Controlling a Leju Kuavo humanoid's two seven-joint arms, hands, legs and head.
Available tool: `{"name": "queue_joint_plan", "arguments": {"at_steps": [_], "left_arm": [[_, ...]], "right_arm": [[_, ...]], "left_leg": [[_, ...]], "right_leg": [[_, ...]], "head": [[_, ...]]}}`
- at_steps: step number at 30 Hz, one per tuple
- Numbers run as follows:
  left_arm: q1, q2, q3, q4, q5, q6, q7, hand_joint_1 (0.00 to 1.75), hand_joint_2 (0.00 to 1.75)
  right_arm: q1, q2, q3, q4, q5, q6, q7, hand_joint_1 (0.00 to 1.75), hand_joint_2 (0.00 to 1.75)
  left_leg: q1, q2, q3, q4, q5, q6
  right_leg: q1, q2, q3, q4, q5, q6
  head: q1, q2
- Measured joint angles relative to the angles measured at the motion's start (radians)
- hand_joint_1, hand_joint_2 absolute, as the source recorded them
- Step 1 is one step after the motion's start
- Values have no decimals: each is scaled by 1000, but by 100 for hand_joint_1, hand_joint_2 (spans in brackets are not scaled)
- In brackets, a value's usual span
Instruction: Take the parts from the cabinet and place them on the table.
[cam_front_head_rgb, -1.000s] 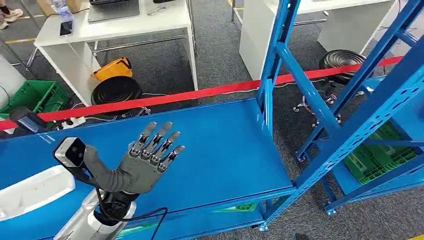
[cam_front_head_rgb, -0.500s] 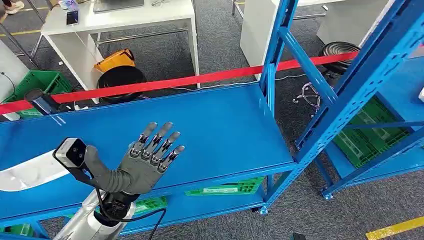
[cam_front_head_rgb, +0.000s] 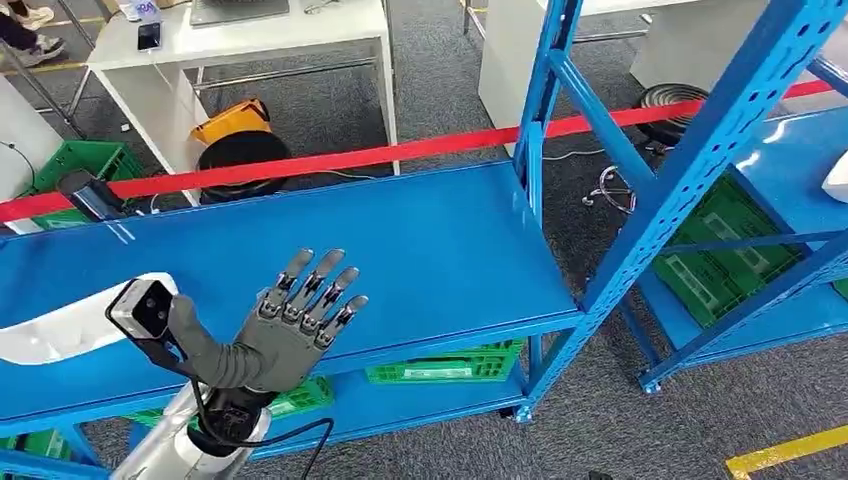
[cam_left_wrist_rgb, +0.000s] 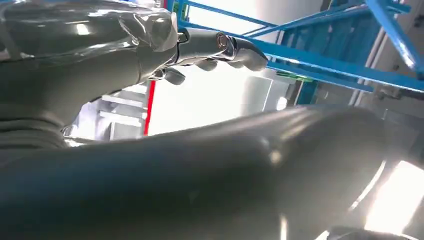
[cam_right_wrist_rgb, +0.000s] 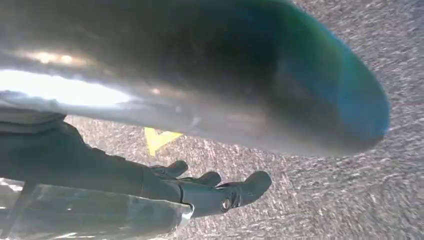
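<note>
My left hand (cam_front_head_rgb: 290, 330) is raised over the front of the blue cabinet shelf (cam_front_head_rgb: 420, 250), fingers spread, holding nothing. The left wrist view shows its fingers (cam_left_wrist_rgb: 220, 47) stretched out before the blue frame. A white curved part (cam_front_head_rgb: 50, 335) lies on the shelf just left of that hand, partly behind the wrist camera. Another white part (cam_front_head_rgb: 838, 178) peeks in at the right edge on the neighbouring blue shelf (cam_front_head_rgb: 790, 150). In the right wrist view, my right hand (cam_right_wrist_rgb: 200, 192) hangs over grey carpet with loosely extended fingers and nothing in it.
Blue uprights and diagonal braces (cam_front_head_rgb: 640, 220) stand between the two shelf units. Red tape (cam_front_head_rgb: 400, 155) runs behind the cabinet. Beyond it stand a white table (cam_front_head_rgb: 250, 35), black round stools (cam_front_head_rgb: 240, 160) and green crates (cam_front_head_rgb: 75, 165). More green crates (cam_front_head_rgb: 445, 365) sit on the lower shelves.
The whole picture has shifted, so the camera moved: the shelf now sits higher and further left, and the right shelf unit shows more. My left hand keeps the same open pose.
</note>
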Motion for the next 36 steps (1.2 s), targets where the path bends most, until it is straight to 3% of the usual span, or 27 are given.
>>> {"name": "queue_joint_plan", "arguments": {"at_steps": [2,3,4,7,8,9,10,12,13,14,17,18,19,20,22,23,24,25,27,28,29,30,31,33,34,35,36], "left_arm": [[0,1,0,0,0,-1,0,0,0],[0,0,1,-2,0,-1,0,0,0],[-1,-1,0,-2,0,-1,0,0,0],[0,-2,-1,-2,0,-1,0,0,0],[1,-2,-2,-1,0,-1,0,0,0],[2,-2,-2,0,0,-1,0,0,0],[2,-2,-2,0,0,-1,0,0,0],[2,-3,-2,0,0,-1,0,0,0],[1,-3,-2,0,0,-1,0,0,0],[1,-2,-2,0,0,-1,0,0,0],[2,-2,-2,0,-1,-1,1,0,0],[2,-2,-2,0,-1,-1,1,0,0],[2,-2,-1,0,-1,-1,1,0,0],[1,-2,-1,0,-2,-1,1,0,0],[2,-1,-1,0,-2,-1,1,0,0],[4,0,-1,0,-2,-1,1,0,0],[4,0,-1,1,-2,-1,1,0,0],[4,2,-1,1,-3,-1,1,0,0],[4,2,-1,1,-9,-3,1,0,0],[3,2,-1,0,-10,-4,1,0,0],[0,3,0,1,-12,-3,1,0,0],[-3,2,-1,0,-18,-3,0,0,0],[-3,2,-2,0,-23,-2,0,0,0],[-3,4,0,0,-26,1,-1,0,0],[-3,2,-1,-1,-26,2,-2,0,0],[-5,2,-2,-1,-29,2,-2,0,0],[-5,1,-2,0,-30,3,-2,0,0]], "right_arm": [[1,2,0,0,0,0,0,0,0],[0,1,0,0,0,0,0,0,0],[0,2,0,0,0,0,0,0,0],[1,0,0,0,0,0,0,0,0],[3,-1,0,0,0,0,0,0,0],[4,-2,0,1,0,0,0,0,0],[5,-3,0,1,0,0,0,0,0],[3,-5,0,1,0,0,0,0,0],[3,-5,0,1,0,0,0,0,0],[3,-5,0,1,0,0,0,0,0],[5,-5,0,2,-1,-1,0,0,0],[5,-3,0,2,0,0,0,0,0],[3,-2,0,2,-1,-1,0,0,0],[3,-3,0,2,-1,-1,0,0,0],[3,-3,0,2,-1,-1,0,0,0],[4,-3,0,2,-1,-1,0,0,0],[4,-3,0,2,-1,-1,-1,0,0],[4,-3,1,2,0,-1,-3,0,0],[3,-3,2,2,2,0,-6,0,0],[3,-2,3,2,3,1,-7,0,0],[3,-3,5,2,5,2,-9,0,0],[4,-3,6,2,10,7,-11,0,0],[5,-3,9,2,15,10,-13,0,0],[3,-3,13,2,18,12,-14,0,0],[2,-5,15,2,18,12,-14,0,0],[2,-5,18,2,18,13,-15,0,0],[2,-3,20,2,18,16,-15,0,0]], "left_leg": [[-5,0,-5,-7,5,13],[6,3,6,-35,20,27],[3,6,9,-44,24,32],[0,6,1,-42,27,37],[-2,5,-1,-40,27,37],[-3,3,-2,-37,27,37],[-2,2,-2,-35,26,36],[-2,-1,-2,-24,20,30],[-3,-2,-8,-14,15,25],[-11,-4,-16,-3,11,19],[-7,-4,-22,0,14,13],[-7,-4,-24,6,10,9],[-6,-4,-31,21,-8,2],[-2,-2,-51,74,-48,-6],[6,-1,-123,241,-131,-18],[9,-1,-152,308,-153,-21],[12,-1,-162,332,-151,-23],[13,0,-146,303,-126,-22],[15,4,-53,127,-33,-17],[13,23,-6,35,4,-11],[2,42,4,13,-14,-10],[0,37,3,4,-13,0],[0,31,-3,6,-13,2],[-2,17,-8,-3,-3,18],[7,13,-2,-14,7,27],[5,6,-3,-17,11,34],[3,-1,-6,-17,13,37]], "right_leg": [[-2,0,-3,-10,6,10],[0,-1,-7,-6,-2,16],[1,0,-20,16,-16,13],[-1,1,-135,247,-108,0],[-1,2,-172,318,-123,5],[-1,1,-177,321,-114,13],[-2,1,-155,272,-85,25],[-4,1,-73,88,-4,45],[-4,0,-43,11,16,43],[0,1,-44,14,17,29],[4,3,-49,20,21,18],[-8,3,-48,15,26,9],[-10,3,-47,15,27,6],[-10,3,-48,14,29,-2],[-9,2,-51,15,29,-2],[-9,2,-52,16,29,-2],[-9,2,-52,16,29,-2],[-9,2,-51,16,29,-2],[-10,1,-46,16,29,-1],[-10,-1,-43,15,28,0],[0,-3,-44,16,29,2],[2,-5,-49,16,31,4],[2,-14,-51,16,31,8],[2,-28,-49,7,36,23],[-2,-24,-60,20,24,24],[-1,-15,-76,56,-1,17],[-1,-11,-109,133,-38,9]], "head": [[0,0],[0,0],[3,0],[4,0],[5,0],[5,0],[5,0],[5,0],[5,0],[4,0],[3,0],[4,0],[2,0],[-1,0],[0,0],[0,0],[-1,0],[0,0],[-1,0],[-1,0],[0,0],[-2,0],[1,0],[-1,0],[1,0],[1,0],[4,0]]}}
